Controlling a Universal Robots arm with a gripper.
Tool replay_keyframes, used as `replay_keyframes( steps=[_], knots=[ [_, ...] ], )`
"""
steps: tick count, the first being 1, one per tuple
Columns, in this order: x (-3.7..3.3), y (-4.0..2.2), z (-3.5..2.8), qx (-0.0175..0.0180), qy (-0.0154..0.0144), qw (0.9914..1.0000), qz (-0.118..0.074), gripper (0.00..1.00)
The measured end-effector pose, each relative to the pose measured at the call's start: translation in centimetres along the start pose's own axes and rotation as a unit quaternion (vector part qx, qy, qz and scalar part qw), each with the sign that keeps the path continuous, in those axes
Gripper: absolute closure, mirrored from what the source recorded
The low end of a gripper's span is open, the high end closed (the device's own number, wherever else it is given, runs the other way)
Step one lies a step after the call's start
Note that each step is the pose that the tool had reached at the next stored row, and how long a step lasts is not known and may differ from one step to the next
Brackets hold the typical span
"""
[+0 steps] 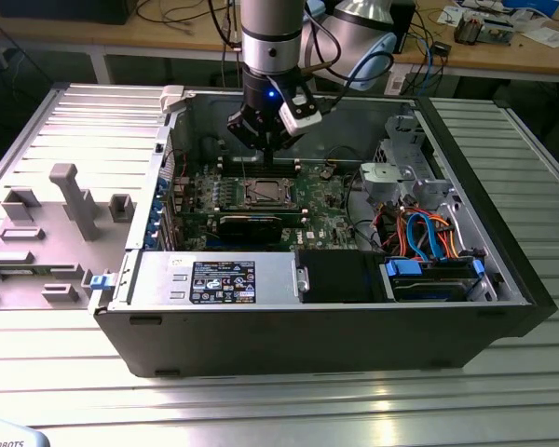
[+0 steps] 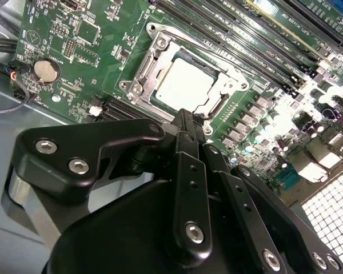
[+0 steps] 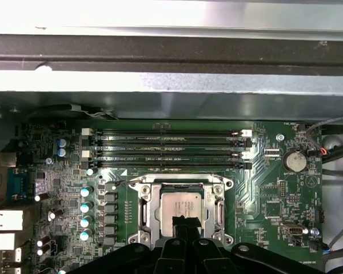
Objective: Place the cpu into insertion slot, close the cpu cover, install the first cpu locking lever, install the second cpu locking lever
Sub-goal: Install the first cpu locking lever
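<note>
Nearest the lens in both wrist views, the gripper (image 2: pixel 190 117) is seen with its fingers (image 2: pixel 187 142) clenched tip to tip, nothing held, over one edge of the cpu (image 2: pixel 186 85). The cpu is seated in the insertion slot (image 3: pixel 132 186), and the cpu cover (image 3: pixel 144 210) seems to be laid flat around it. In the exterior view, grey fixture blocks (image 1: pixel 74 200) are found at nine o'clock of the slot, a black expansion card (image 1: pixel 252 223) at six, orange and blue cables (image 1: pixel 421 233) at three.
</note>
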State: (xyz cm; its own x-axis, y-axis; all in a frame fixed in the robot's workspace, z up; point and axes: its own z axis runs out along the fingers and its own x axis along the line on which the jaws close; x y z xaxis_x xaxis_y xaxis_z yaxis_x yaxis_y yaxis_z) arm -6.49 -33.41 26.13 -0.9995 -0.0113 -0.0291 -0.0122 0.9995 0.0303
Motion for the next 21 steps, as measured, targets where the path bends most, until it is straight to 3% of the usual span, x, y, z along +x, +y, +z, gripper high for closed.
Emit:
replay_keyframes(
  steps=[21],
  knots=[
    [0.33, 0.00, -0.01, 0.0000, 0.0000, 1.00000, 0.000, 0.89]
  ],
)
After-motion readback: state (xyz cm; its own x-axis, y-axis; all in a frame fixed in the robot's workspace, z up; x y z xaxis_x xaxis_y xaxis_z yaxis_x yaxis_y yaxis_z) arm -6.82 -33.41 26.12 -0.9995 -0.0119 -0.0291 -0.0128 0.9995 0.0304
